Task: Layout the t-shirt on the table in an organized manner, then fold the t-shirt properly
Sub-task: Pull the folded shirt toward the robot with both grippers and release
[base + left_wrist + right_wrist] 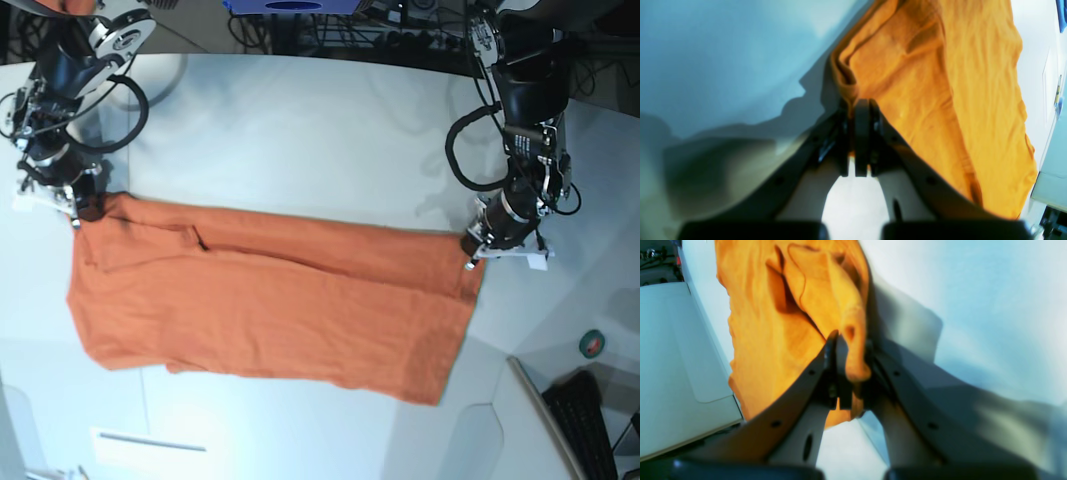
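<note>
Both sets of jaws are clamped down on cloth right now. The left gripper (pixel 857 110) has its jaws pinched tight on a bunched edge of the t-shirt (pixel 270 300), and the fabric fans out from that pinch across the tabletop (pixel 300 130). The right gripper (pixel 850 353) is doing the same thing at the opposite end, with a rolled lump of orange cloth squeezed between its jaws and poking out below them.

From the base view, the shirt is stretched out sideways between the two arms, lying mostly flat on the white tabletop, one corner at each gripper. There's a small fold or crease near the end by the right arm, and the near edge sags a bit unevenly toward the front of the tabletop.
</note>
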### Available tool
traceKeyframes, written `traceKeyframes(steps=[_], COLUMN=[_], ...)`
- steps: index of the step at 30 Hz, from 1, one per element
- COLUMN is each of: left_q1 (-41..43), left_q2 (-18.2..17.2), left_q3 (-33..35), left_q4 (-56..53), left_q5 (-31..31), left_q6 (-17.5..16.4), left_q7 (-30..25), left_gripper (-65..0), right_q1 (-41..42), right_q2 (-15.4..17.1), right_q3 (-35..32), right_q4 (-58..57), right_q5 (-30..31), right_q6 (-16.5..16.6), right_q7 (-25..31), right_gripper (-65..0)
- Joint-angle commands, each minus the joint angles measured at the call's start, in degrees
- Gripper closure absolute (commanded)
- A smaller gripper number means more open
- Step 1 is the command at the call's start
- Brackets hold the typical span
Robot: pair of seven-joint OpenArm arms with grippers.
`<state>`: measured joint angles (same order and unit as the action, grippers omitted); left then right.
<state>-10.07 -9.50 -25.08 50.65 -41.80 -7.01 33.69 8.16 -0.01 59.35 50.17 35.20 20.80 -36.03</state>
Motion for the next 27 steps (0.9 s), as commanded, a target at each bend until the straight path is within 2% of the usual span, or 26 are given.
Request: traceKeyframes(steps=[1,4,10,13,15,19,23,27], left_q1=[0.3,3.9,14.3,20.3,24.5,31.4,34.4,35.3], left_q2=[-1.3,-1.6,-3.2,-3.2,-3.2,-2.8,-2.8,-2.8], left_q3=[-0.3,-0.4,-0.8,-0.9,-1.0,-1.0,-1.0,-1.1], left_q4=[2.0,7.2,19.2,24.9,29.0,34.5,35.7,35.7], left_q5=[-0.4,-0.4,-0.9,-1.0,-1.0,-1.0,-1.0,-1.0], left_q6=[-0.3,-0.3,-0.3,-0.3,-0.3,-0.3,-0.3,-0.3], left_q7=[-0.3,1.7,3.7,3.7,3.7,3.6,3.5,3.5], left_gripper=[0.0,0.0,0.0,0.0,0.0,0.0,0.0,0.0], right_q1=[0.2,-1.9,-8.4,-12.3,-15.6,-21.3,-24.9,-26.9], right_q2=[0.5,0.5,-0.2,-1.6,-3.6,-6.7,-7.2,-7.0], right_q3=[-0.1,0.0,0.1,0.3,0.3,0.5,2.1,2.0], right_q4=[0.4,1.8,12.2,17.7,22.1,29.3,30.5,30.5], right_q5=[-0.7,-0.6,-0.5,-0.4,-0.4,0.0,4.8,6.7], right_q6=[-0.6,-0.9,-0.9,-0.8,-0.6,-0.6,-0.8,-0.8], right_q7=[-0.7,-1.2,-8.8,-12.4,-14.0,-14.5,-14.7,-14.7], right_gripper=[0.0,0.0,0.0,0.0,0.0,0.0,0.0,0.0])
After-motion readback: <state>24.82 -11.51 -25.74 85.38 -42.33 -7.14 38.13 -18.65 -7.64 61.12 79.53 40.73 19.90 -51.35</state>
